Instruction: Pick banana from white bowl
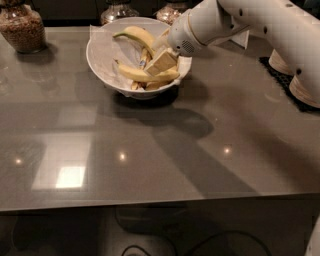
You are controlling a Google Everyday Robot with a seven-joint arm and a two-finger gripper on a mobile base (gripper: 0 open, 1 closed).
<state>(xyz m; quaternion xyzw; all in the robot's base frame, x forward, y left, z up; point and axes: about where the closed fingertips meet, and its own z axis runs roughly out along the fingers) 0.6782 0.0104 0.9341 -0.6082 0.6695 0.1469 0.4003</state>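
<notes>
The white bowl (100, 60), lined with crinkled white paper, stands at the back middle of the grey table. The slim, nearly straight yellow banana (137, 75) lies across the bowl's near side. A larger curved banana with a green stem (137, 35) lies behind it, and another yellow piece shows between them, partly hidden. My gripper (161, 63) reaches from the right on the white arm and is down inside the bowl's right half. It sits right on or just above the slim banana's right end. I cannot tell whether it touches the banana.
A glass jar with brown contents (20, 27) stands at the back left. Two more jars (117, 10) stand behind the bowl. Stacked cream paper bowls (302, 90) sit on a black mat at the right edge. The table's front edge runs across the lower picture.
</notes>
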